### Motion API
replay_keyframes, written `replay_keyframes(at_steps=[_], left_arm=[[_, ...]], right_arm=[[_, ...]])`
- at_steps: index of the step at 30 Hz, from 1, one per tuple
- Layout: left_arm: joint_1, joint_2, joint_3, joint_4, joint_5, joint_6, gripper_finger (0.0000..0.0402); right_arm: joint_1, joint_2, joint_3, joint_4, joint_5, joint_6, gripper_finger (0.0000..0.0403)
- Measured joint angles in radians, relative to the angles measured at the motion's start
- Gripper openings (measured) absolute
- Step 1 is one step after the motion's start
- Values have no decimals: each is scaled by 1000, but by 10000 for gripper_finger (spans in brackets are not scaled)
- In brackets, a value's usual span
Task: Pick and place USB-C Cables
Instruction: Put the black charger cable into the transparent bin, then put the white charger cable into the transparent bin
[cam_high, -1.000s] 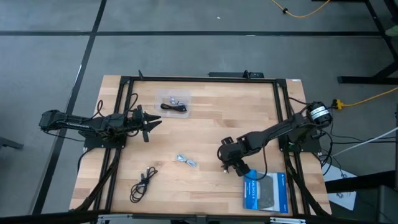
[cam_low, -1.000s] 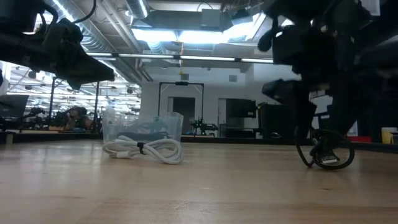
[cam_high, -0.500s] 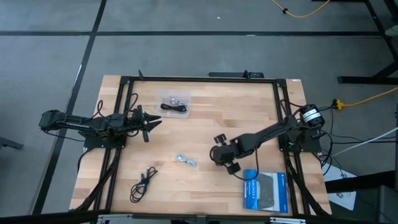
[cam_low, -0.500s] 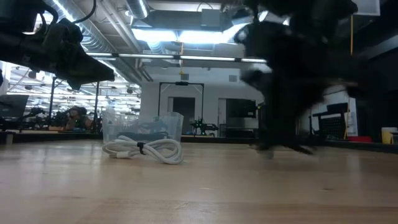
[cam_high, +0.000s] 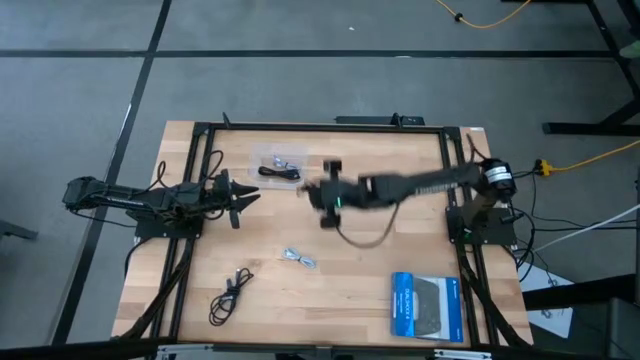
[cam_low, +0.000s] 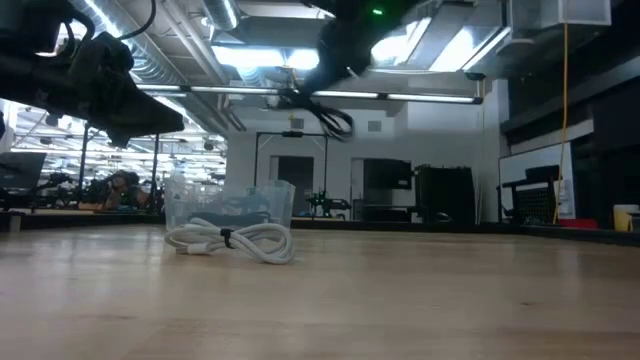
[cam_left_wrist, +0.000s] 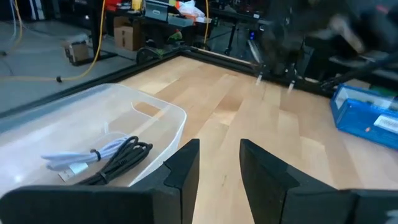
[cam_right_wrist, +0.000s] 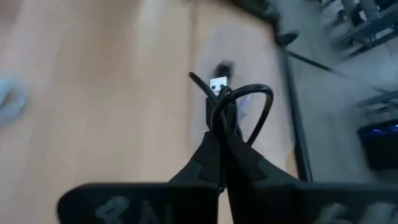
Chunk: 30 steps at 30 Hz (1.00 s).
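Observation:
My right gripper (cam_high: 325, 195) reaches over the table's middle, high above the wood, shut on a black USB-C cable (cam_right_wrist: 241, 111). Its loop (cam_high: 365, 238) trails below the arm. A clear container (cam_high: 278, 166) at the far left holds a black and a white cable (cam_left_wrist: 93, 158). A silver-white cable (cam_high: 300, 258) lies loose on the wood. Another black cable (cam_high: 230, 295) rests near the front left. My left gripper (cam_left_wrist: 217, 168) waits open beside the container, touching nothing. My right gripper pinches the black cable's gathered strands (cam_right_wrist: 219, 123) between its two fingertips. A loop and a silver-tipped plug (cam_right_wrist: 217, 83) stick out past the fingers. The cable is lifted clear of the table, with a slack loop (cam_low: 322, 112) hanging below the gripper.
A blue box (cam_high: 427, 305) lies at the front right corner. A black frame (cam_high: 320, 127) runs round the tabletop. Bare wood stretches between the container and the blue box.
My right gripper has gone from beside the blue box up and toward the table's far left, toward the clear container. The black cable that lay on the wood by the box has come up with it and hangs clear.

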Motion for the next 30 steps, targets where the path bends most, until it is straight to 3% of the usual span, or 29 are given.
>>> replay_keyframes(at_steps=[7, 13, 16, 21, 30], left_arm=[[0, 0, 0, 1, -2, -36, 108], [0, 0, 0, 1, -29, -35, 108], [0, 0, 0, -1, -29, -35, 108], [0, 0, 0, -3, -29, -35, 108], [0, 0, 0, -23, -30, -29, 108]], right_arm=[[-266, 40, 206, 131, -509, 83, 6], [-340, 231, 426, 125, -702, 95, 6], [-352, 332, 529, 92, -703, 77, 10], [-373, 387, 656, -79, -625, 102, 69], [-400, 387, 696, -142, -655, 163, 159]])
